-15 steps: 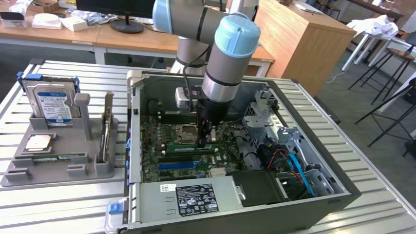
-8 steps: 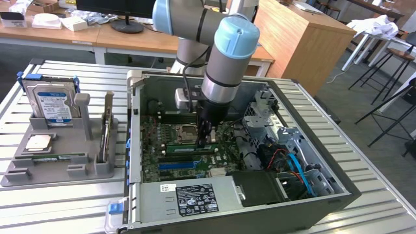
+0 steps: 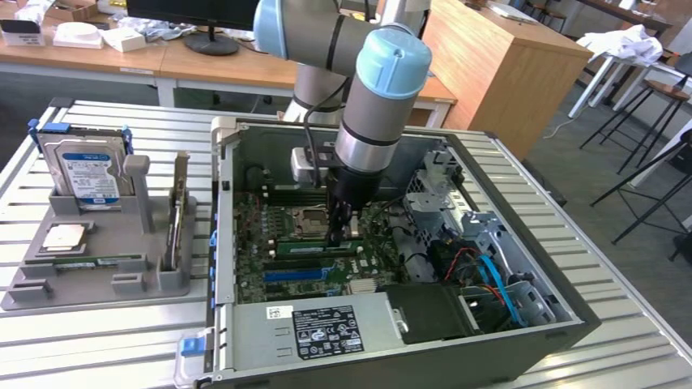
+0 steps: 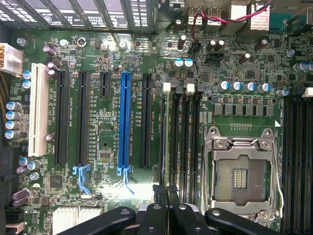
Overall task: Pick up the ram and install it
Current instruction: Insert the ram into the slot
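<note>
step: install, seating stage | ram [image 4: 167, 137] edge-on at the memory slots [image 4: 183, 137] beside the socket [image 4: 239, 171] | end effector [image 4: 166, 190] pressed together, pinching ram's top edge | arm [image 3: 373, 121] vertical, wrist pointing straight down into open case [image 3: 573, 320] | need, judged: square, even downward pressure

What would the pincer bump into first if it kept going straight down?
Probably the row of black memory slots on the green motherboard, beside the silver processor socket. The pincer seems to hold the thin green ram stick right over them; the gap is unclear.
</note>
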Action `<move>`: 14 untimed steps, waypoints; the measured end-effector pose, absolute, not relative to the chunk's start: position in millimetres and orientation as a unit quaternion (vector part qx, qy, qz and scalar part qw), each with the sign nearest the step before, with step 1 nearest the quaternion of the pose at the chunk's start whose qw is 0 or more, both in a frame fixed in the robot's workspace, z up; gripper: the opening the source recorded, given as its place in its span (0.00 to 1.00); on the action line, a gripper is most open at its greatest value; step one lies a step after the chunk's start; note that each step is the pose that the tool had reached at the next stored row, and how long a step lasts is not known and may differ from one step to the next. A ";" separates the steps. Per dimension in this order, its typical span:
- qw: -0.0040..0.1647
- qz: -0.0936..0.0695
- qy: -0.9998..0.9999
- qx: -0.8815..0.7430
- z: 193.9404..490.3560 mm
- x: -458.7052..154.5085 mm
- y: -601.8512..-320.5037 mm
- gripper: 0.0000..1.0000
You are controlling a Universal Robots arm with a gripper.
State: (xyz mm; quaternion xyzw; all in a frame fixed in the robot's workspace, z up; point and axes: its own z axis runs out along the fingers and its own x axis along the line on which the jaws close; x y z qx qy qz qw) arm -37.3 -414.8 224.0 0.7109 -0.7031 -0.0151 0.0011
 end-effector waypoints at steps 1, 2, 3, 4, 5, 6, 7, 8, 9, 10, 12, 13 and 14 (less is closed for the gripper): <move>0.001 -0.015 -0.703 0.711 224.0 -37.3 -414.8 0.12; 0.001 -0.015 -0.703 0.711 224.0 -37.3 -414.8 0.12; 0.001 -0.015 -0.703 0.711 224.0 -37.2 -414.8 0.18; 0.001 -0.015 -0.703 0.711 224.0 -37.2 -414.8 0.24; 0.001 -0.015 -0.703 0.711 224.0 -37.3 -414.8 0.24; 0.001 -0.015 -0.703 0.711 224.0 -37.3 -414.8 0.31; 0.001 -0.015 -0.703 0.711 224.0 -37.3 -414.8 0.31; 0.001 -0.015 -0.703 0.711 224.0 -37.3 -414.8 0.31; 0.001 -0.015 -0.703 0.711 224.0 -37.3 -414.8 0.31; 0.001 -0.015 -0.703 0.711 224.0 -37.2 -414.8 0.31; 0.001 -0.015 -0.703 0.711 224.0 -37.3 -414.8 0.31; 0.001 -0.015 -0.703 0.711 224.0 -37.3 -414.8 0.31; 0.001 -0.015 -0.703 0.711 224.0 -37.3 -414.8 0.31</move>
